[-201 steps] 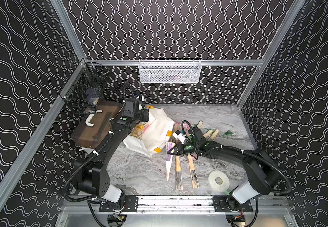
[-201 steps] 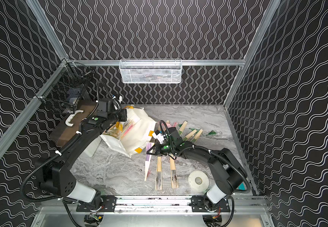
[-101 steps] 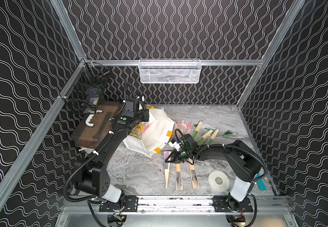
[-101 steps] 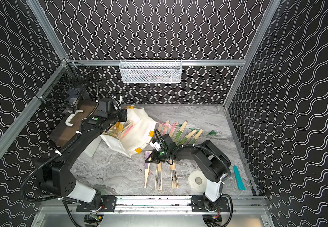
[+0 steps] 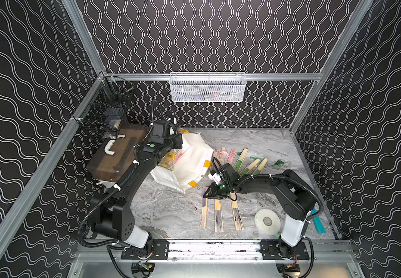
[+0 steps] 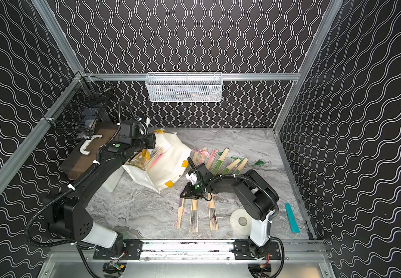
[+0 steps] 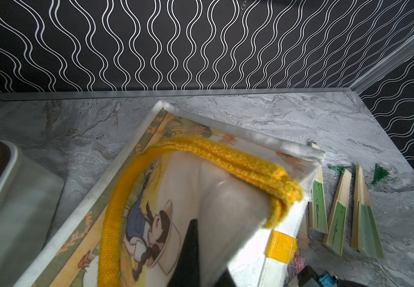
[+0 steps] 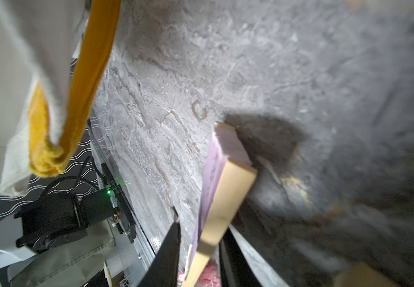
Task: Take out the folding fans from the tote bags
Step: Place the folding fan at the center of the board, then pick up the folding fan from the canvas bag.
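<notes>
Left claw (image 7: pixel 197 236) pressed together on tote (image 5: pixel 192 166) rim. Tote slumped at table (image 5: pixel 168 211) rear-left, mouth lifted, pink fan (image 5: pixel 178 156) showing inside. Right claw (image 8: pixel 201 228) slightly spread, straddling purple fan (image 8: pixel 217 193) tilted up on its edge, gap visible at one finger (image 8: pixel 170 248). Two black-white fans (image 5: pixel 218 217) just beside purple one. Green fans (image 5: pixel 241 160) in row behind, near tote.
</notes>
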### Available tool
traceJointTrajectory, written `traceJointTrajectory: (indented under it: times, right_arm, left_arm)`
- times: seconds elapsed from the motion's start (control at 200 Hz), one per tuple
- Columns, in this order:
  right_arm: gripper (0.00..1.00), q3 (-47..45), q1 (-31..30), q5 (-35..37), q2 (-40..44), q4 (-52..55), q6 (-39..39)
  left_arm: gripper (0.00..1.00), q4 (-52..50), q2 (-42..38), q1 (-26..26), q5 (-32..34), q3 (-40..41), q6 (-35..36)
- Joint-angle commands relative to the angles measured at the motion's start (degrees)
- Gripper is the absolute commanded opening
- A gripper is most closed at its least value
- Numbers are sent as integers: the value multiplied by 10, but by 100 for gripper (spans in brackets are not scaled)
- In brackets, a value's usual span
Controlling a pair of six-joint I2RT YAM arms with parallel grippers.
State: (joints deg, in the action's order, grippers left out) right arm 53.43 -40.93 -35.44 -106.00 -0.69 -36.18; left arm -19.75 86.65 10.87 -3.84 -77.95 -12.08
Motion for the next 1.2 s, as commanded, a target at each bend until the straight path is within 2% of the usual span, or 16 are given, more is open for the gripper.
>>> traceJointTrajectory:
  times: [0.0, 0.4, 0.531, 0.661, 0.951, 1.066, 1.191]
  right_arm:
    - [32, 9, -1, 56, 18, 61, 30]
    - [37, 18, -1, 129, 133, 135, 73]
    - [41, 22, -1, 155, 188, 111, 70]
    - [45, 29, -1, 159, 210, 36, 52]
    - [45, 107, -12, 174, 99, -104, -19]
    - [45, 152, -39, 212, 50, -113, -12]
    - [45, 167, -51, 224, 4, -151, -38]
  left_arm:
    - [0, 23, -6, -2, -7, 1, -2]
    - [0, 32, -11, -1, -28, 10, 2]
    - [0, 44, -18, -1, -40, 19, -5]
    - [0, 67, -22, -1, -47, 33, -34]
    - [0, 139, -24, 0, -55, 74, -121]
    - [0, 147, -25, 1, -32, 84, -132]
    - [0, 143, -21, 2, -30, 75, -133]
